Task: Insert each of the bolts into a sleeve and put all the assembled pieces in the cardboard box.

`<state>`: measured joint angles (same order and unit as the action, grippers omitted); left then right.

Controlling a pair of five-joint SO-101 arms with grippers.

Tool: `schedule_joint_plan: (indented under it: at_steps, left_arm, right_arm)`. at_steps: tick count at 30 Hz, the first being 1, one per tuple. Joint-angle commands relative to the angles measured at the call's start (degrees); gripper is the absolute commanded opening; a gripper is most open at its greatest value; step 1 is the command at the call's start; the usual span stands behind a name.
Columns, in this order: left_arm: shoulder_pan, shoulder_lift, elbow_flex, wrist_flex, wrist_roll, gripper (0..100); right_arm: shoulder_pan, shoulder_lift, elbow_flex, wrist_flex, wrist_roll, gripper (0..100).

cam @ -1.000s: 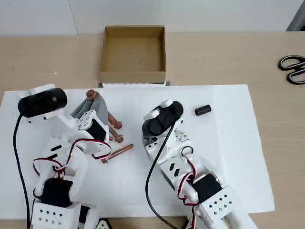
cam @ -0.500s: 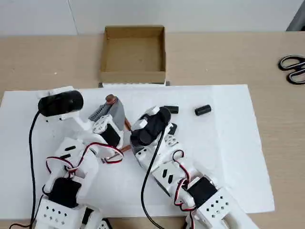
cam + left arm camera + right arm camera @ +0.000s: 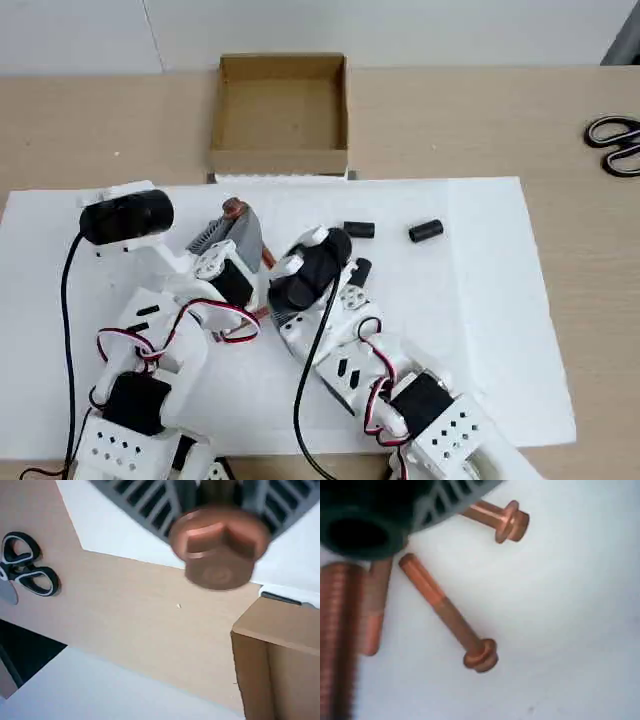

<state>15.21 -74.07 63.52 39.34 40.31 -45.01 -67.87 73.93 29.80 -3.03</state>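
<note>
Both arms have closed inward; left gripper pinches the bolt head-up, right gripper clamps a sleeve.

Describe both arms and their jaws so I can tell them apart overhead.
Both arms have white printed shells, black servo blocks and looping red, black and white wires. The left arm carries a black cylindrical camera pod with a thick black cable; the left gripper has grey ribbed jaws. The right arm has a rounder black pod, also cabled. Both bases show rows of small holes.
</note>
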Motion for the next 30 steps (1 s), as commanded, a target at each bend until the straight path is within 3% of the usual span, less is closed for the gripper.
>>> schedule_joint_plan:
  at_steps: [1, 15, 21, 30]
  left_arm:
    - [0.3, -1.0, -0.4, -1.7, 0.5, 0]
    - [0.4, -1.0, 0.7, -1.5, 0.1, 0]
    - [5.5, -1.4, 0.6, 2.8, 0.1, 0]
    - [3.6, -1.4, 0.1, 2.5, -2.8, 0]
  right_arm:
    - [-0.6, -1.1, -1.0, -2.0, -0.6, 0.3]
    - [-0.3, -1.1, -4.0, -1.9, -0.4, 0.3]
    - [-0.3, -1.1, -4.1, -1.9, -0.4, 0.3]
    - [1.3, -1.1, -4.1, -1.9, -0.3, 0.3]
